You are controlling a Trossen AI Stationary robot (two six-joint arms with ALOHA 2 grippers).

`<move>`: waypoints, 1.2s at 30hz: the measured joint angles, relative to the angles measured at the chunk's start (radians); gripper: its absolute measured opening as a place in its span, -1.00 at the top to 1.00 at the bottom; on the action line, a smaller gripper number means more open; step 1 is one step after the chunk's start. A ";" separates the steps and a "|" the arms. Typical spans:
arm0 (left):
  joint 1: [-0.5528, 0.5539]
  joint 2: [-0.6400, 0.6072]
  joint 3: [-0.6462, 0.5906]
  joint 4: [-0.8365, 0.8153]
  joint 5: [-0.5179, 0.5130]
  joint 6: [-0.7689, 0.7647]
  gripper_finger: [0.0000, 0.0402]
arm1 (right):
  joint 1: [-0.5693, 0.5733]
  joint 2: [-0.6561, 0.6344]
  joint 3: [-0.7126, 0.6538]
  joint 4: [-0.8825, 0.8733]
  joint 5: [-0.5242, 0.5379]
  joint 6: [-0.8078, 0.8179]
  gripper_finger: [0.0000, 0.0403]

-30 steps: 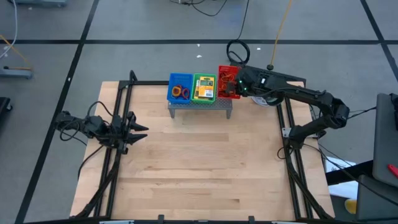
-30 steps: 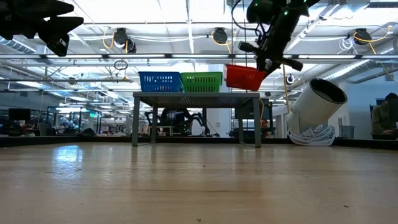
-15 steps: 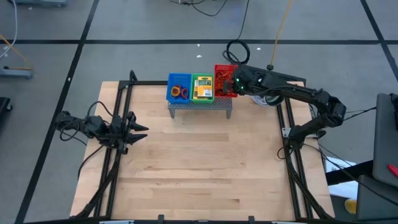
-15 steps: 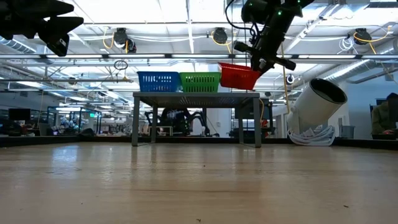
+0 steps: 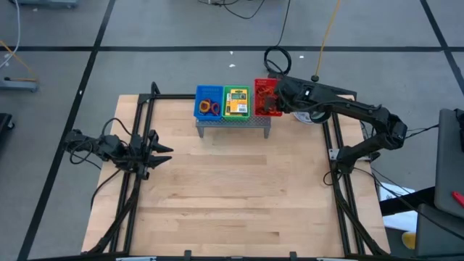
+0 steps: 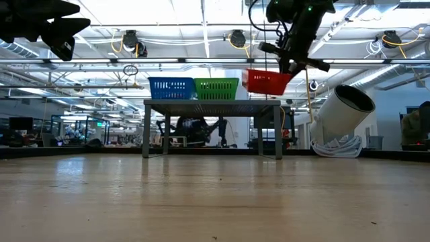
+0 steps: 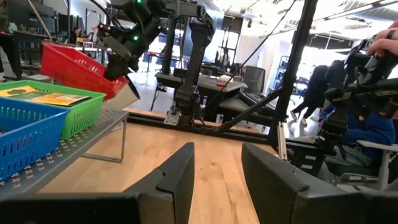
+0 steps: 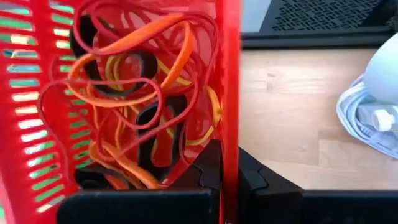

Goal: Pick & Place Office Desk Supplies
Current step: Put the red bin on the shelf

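Office desk supplies lay sorted into three small plastic mesh baskets: flat yellow packets with green labels (image 5: 237, 106) in the green basket (image 5: 237, 95), small coloured rings (image 5: 210, 107) in the blue basket (image 5: 210, 92), tangled red and orange rubber bands (image 8: 140, 93) in the red basket (image 5: 264, 98). Blue and green baskets sat side by side on the grey perforated metal shelf (image 5: 233, 122) at the far edge of the wooden worktop (image 5: 232, 188). Red basket hung tilted in the air just beside the shelf's end, pinched by its rim in the fully closed right gripper (image 6: 290, 62). Left gripper (image 5: 161, 151) waited part open and empty over the worktop's left rail. Judged nearly finished: only the red basket seemingly left to set down next to the green one. Nothing loose lay on the bare pale boards. White round camera-like device (image 6: 341, 115) lay near the shelf; beyond, an open workshop with ceiling lamps, benches and seated people.
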 joint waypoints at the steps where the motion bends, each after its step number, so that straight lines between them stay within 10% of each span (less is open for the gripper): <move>1: 0.000 0.000 0.000 0.000 0.000 0.000 0.30 | 0.000 -0.001 0.000 0.004 0.000 0.001 1.00; 36: 0.000 0.000 0.000 0.000 0.000 0.000 0.30 | -0.005 0.055 0.000 0.041 -0.052 0.019 1.00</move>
